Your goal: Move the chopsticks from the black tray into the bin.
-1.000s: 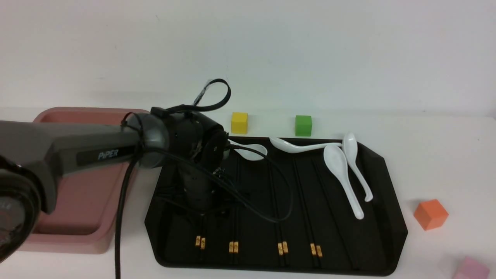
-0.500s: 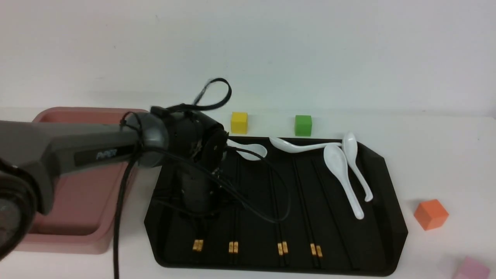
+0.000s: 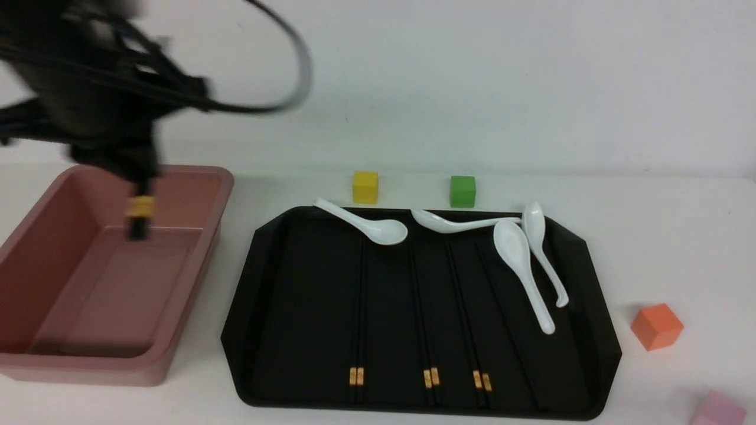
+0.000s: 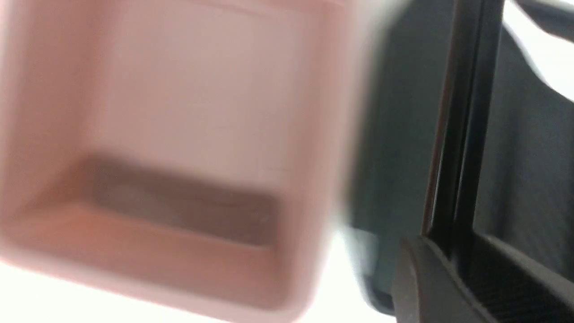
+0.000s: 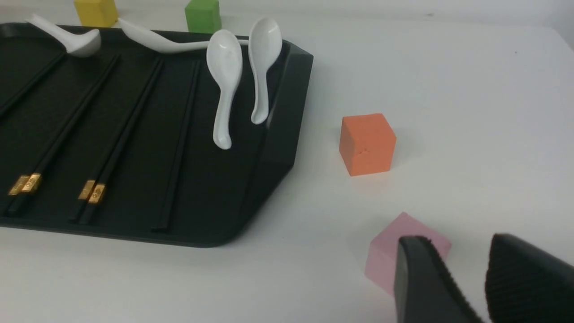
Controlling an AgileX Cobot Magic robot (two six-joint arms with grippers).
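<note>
My left gripper [image 3: 139, 177] is shut on a pair of black chopsticks [image 3: 139, 208]. They hang gold-banded end down over the dusty-pink bin [image 3: 88, 369], above its floor. In the blurred left wrist view the two sticks [image 4: 462, 134] run out from between the fingers [image 4: 430, 287], with the bin [image 4: 314, 179] beside them. Three more pairs [image 3: 355, 330] [image 3: 426, 330] [image 3: 472, 330] lie side by side on the black tray [image 3: 295, 295]. My right gripper [image 5: 466, 264] is open and empty, off the tray, and is out of the front view.
Several white spoons [image 3: 520, 260] lie at the tray's far end. A yellow cube [image 3: 365, 187] and a green cube [image 3: 462, 191] stand behind the tray. An orange cube [image 3: 656, 326] and a pink cube [image 3: 717, 410] sit to its right; the pink cube [image 5: 385, 260] is right by my right gripper.
My left gripper closed on the leftmost pair in the tray, lifted it and swung up and left over the bin. That slot of the tray is now bare.
</note>
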